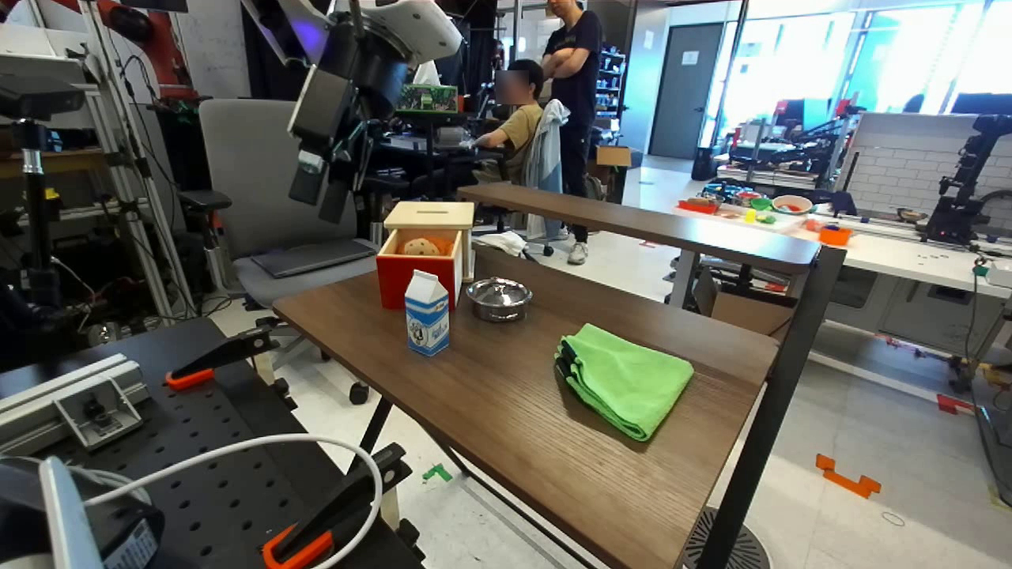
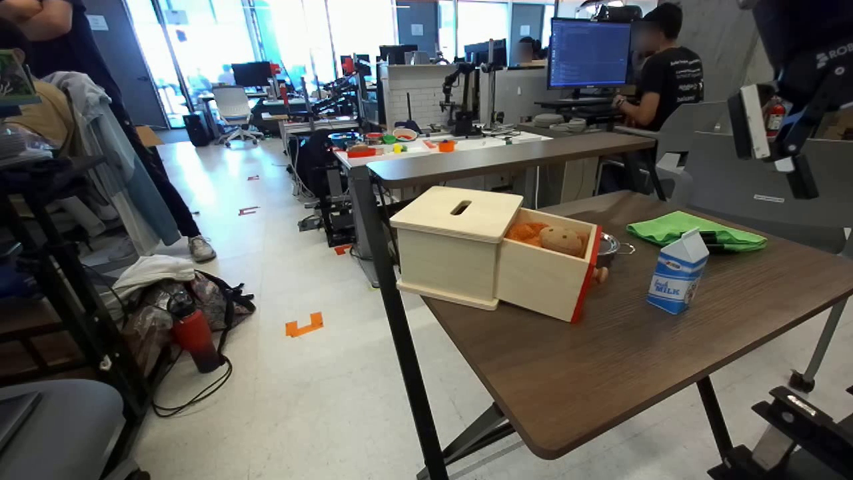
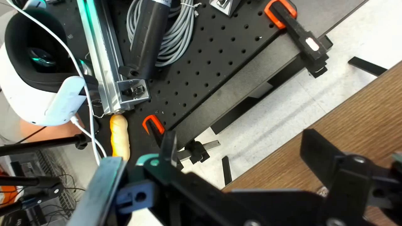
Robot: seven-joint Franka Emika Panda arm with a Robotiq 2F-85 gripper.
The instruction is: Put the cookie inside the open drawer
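Wrist view shows the claw (image 3: 239, 142) wide, empty; the cookie (image 2: 560, 241) sits in the drawer (image 2: 541, 276), so I'd steer well clear.

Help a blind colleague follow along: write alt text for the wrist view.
An open, empty tool at the bottom; beyond it, floor separates a black perforated board from a brown tabletop. A white headset shows at left.
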